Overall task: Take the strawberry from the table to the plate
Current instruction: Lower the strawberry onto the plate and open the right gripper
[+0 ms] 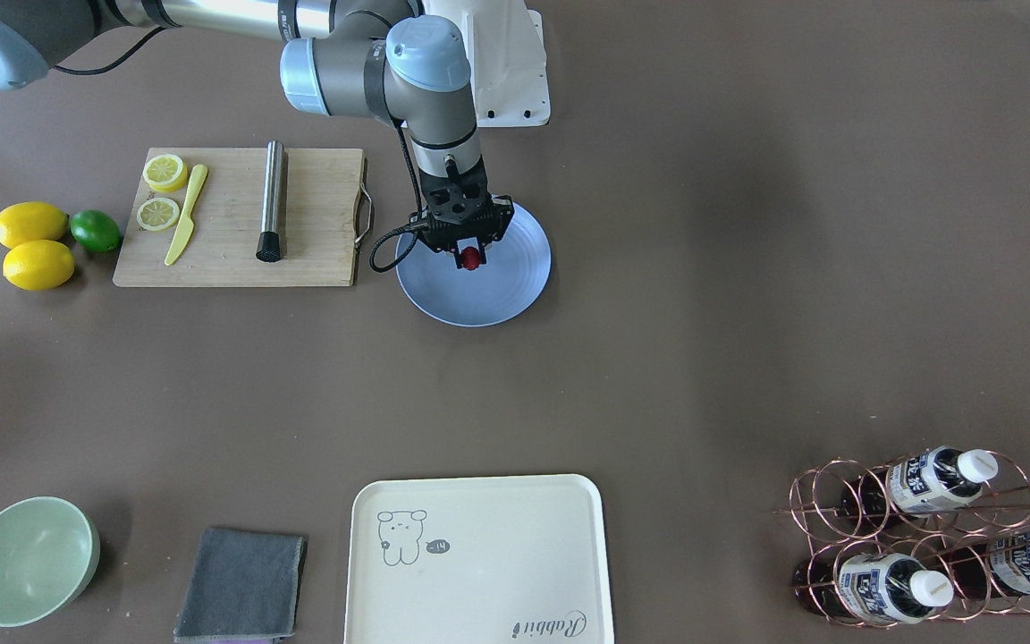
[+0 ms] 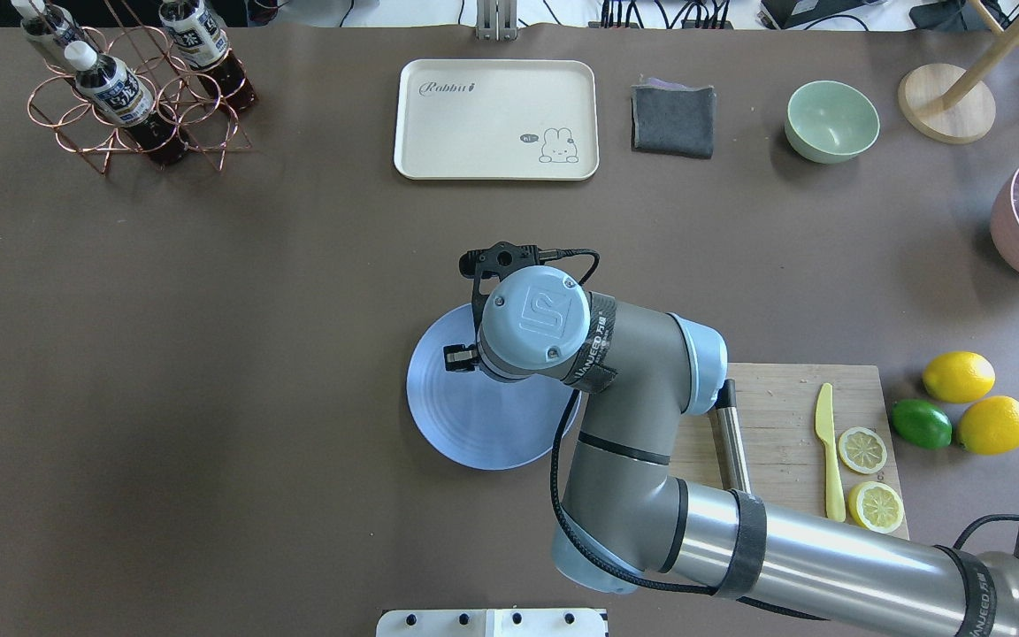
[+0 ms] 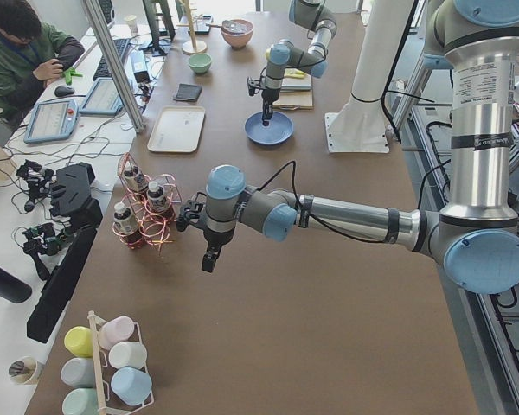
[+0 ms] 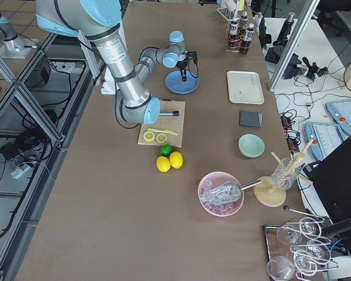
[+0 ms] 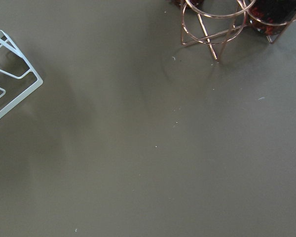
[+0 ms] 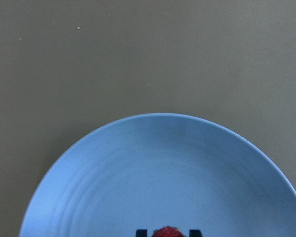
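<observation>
From here it's mostly bare table (image 5: 148, 148), a flat, matte brown-grey surface that fills nearly the whole view. Up in the top right corner stands the foot of a copper wire rack (image 5: 214, 29), its rings and thin legs resting on the surface, with the dark bottoms of bottles (image 5: 281, 10) sitting inside it. At the left edge, the corner of a white wire rack (image 5: 15, 81) pokes in, well apart from the copper one. A few tiny pale specks (image 5: 156, 146) dot the surface between them.
</observation>
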Action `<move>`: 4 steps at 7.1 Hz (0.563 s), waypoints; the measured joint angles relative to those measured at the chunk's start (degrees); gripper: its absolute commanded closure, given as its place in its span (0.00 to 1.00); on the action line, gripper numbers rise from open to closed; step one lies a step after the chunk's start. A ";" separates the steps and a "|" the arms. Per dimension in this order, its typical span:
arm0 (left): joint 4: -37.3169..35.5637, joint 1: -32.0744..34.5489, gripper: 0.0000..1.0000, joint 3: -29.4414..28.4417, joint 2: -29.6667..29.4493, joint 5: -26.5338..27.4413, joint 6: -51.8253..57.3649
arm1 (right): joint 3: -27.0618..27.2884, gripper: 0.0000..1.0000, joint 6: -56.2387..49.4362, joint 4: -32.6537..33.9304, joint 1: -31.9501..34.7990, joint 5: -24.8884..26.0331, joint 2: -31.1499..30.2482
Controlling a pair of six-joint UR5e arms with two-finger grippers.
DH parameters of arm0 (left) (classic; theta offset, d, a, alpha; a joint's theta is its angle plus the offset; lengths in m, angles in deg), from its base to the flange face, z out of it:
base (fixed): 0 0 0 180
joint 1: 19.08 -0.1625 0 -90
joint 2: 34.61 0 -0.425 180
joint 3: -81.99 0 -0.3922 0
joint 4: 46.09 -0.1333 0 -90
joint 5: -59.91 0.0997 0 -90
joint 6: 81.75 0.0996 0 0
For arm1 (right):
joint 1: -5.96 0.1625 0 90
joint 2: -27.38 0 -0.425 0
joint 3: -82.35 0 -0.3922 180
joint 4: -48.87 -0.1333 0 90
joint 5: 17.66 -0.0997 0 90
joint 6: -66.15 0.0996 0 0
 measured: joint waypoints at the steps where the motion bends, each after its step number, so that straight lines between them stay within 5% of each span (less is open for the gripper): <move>1: -0.44 0.27 0.02 -0.04 -0.15 -0.26 0.13 | -1.26 1.00 0.18 -1.51 -0.38 0.07 0.01; 2: -0.58 0.40 0.02 -0.11 -0.32 -0.35 0.17 | -1.95 0.98 0.32 -2.53 -0.83 0.10 -0.08; 3: -0.65 0.42 0.02 -0.20 -0.44 -0.38 0.18 | -2.23 0.03 0.46 -3.03 -1.19 0.10 -0.21; 4: -0.70 0.44 0.02 -0.25 -0.47 -0.39 0.19 | -2.28 0.00 0.62 -3.20 -1.32 0.06 -0.32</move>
